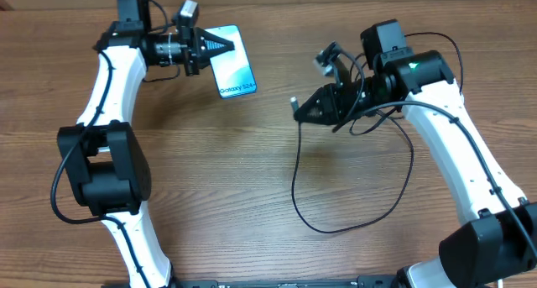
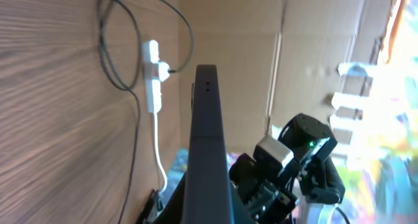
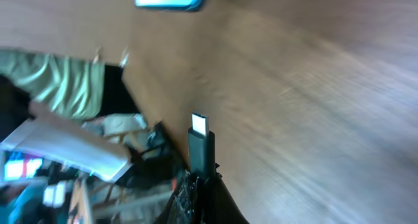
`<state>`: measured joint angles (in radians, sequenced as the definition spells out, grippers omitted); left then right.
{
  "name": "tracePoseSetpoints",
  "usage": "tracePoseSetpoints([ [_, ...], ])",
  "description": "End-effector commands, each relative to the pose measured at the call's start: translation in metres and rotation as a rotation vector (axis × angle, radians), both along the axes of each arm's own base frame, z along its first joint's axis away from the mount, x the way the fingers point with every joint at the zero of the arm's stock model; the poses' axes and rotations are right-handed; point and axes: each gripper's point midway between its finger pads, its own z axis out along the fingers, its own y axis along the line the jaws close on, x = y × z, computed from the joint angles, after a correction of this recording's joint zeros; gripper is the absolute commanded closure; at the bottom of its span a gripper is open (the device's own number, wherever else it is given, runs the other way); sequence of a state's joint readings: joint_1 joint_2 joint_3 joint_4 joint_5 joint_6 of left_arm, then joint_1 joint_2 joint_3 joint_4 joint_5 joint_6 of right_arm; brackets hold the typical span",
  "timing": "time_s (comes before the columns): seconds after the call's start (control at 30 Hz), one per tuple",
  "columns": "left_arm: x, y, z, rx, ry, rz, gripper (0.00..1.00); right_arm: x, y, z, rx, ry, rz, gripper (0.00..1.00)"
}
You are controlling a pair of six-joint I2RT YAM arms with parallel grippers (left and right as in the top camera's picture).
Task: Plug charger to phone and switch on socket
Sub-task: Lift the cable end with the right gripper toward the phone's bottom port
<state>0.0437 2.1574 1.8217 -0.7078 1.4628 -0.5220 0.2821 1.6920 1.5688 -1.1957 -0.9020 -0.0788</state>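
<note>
Nearest my right wrist lens stands the charger (image 3: 201, 145), its small black connector pointing up with the bright metal tip on top. It is pinched in the right fingers (image 1: 296, 109), which are closed narrow on it just behind the tip. From overhead I see those fingers a little toward 2 o'clock from the middle of the bench (image 1: 210, 170), aimed toward 9 o'clock. The thin black cable drops from them toward 6 o'clock, loops across the wood and climbs back toward 3 o'clock. The phone (image 1: 235, 65) sits at about 11 o'clock, screen up with "Galaxy S24" readable, and the left fingers (image 1: 226, 44) clamp it from its 9 o'clock side. It is lifted clear of the wood. Phone and connector are well apart. Through the left wrist lens the phone's dark frame runs edge-on up the middle. Beyond it the white socket (image 2: 152, 77) lies on the bench at 11 o'clock, with a black cable joined to its side.
</note>
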Motion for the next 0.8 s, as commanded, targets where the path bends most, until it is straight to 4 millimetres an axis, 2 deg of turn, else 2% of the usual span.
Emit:
tracePoseSetpoints([
  [0.0,-0.016,-0.022,0.022,-0.085,-0.077,-0.099,0.96,-0.021,0.02,0.013,0.064,-0.002,0.089,0.96],
  [0.13,-0.024,-0.04,0.025,-0.1,-0.074,-0.146,0.96,-0.028,0.029,0.011,0.047,0.039,0.085,0.96],
  [0.23,-0.026,-0.044,0.024,-0.098,-0.075,-0.156,0.96,-0.021,0.027,0.006,0.008,0.067,0.029,0.96],
  [0.43,-0.025,-0.045,0.022,-0.088,-0.044,-0.149,0.96,-0.01,0.032,0.008,0.017,0.076,-0.022,0.96],
  [0.53,-0.024,-0.045,0.022,-0.084,-0.028,-0.145,0.96,-0.005,0.036,0.001,-0.002,0.097,-0.049,0.96],
  [0.77,-0.022,-0.045,0.023,-0.084,-0.046,-0.146,0.96,-0.008,0.049,-0.005,-0.012,0.115,-0.036,0.96],
])
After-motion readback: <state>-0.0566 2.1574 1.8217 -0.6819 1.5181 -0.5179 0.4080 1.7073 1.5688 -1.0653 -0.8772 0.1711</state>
